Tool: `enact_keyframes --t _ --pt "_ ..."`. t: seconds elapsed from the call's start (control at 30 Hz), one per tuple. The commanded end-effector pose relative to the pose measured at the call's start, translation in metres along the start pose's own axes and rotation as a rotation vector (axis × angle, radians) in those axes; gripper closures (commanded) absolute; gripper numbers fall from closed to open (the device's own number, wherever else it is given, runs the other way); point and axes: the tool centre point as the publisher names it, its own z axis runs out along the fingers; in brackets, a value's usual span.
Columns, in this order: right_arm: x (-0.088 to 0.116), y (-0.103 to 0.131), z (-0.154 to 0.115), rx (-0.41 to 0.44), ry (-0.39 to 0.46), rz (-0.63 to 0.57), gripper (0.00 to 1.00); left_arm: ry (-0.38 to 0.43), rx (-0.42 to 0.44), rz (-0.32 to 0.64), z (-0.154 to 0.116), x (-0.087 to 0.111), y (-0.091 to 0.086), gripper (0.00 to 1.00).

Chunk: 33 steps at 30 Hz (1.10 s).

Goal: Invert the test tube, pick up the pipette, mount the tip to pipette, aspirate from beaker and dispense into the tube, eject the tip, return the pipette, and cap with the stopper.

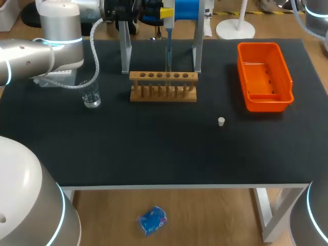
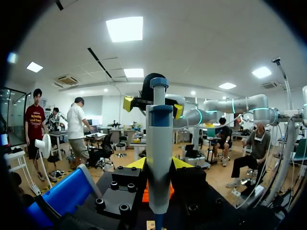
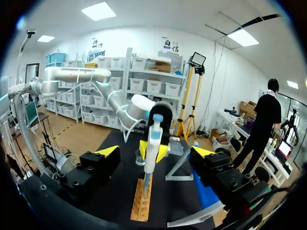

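Ok, left gripper (image 2: pixel 159 164) is clamped on the pipette (image 2: pixel 159 129), a yellow tip on each side of its smooth grey-and-blue barrel. It is held upright over the wooden rack (image 1: pixel 163 86), mid rear edge of the matte black table (image 1: pixel 154 154). Right gripper (image 3: pixel 154 151) is wide open and empty, facing the pipette. Clear glass beaker (image 1: pixel 91 95) sits toward the rear-left corner, small white stopper (image 1: pixel 221 121) right of centre, orange plastic bin (image 1: pixel 264 77) at the rear-right corner.

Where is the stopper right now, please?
In the head view, the stopper sits on the table, right of middle, in front of the orange bin, apart from it.
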Motion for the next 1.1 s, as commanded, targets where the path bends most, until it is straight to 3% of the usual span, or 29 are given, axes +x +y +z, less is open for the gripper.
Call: enact_keyframes --t 0.03,0.6,0.83,1.1 --pt "-0.011 0.014 0.000 0.011 0.011 -0.012 1.00 -0.001 -0.001 0.000 0.000 0.001 -0.001 1.00" --pt "-0.011 0.014 0.000 0.011 0.011 -0.012 1.00 -0.001 -0.001 0.000 0.000 0.001 -0.001 1.00" --pt "-0.019 0.034 0.021 -0.040 0.060 0.052 1.00 -0.001 -0.001 0.000 0.000 0.001 -0.001 1.00" --pt "-0.016 0.055 0.042 -0.052 0.116 0.066 1.00 -0.001 -0.001 0.000 0.000 0.001 -0.001 1.00"
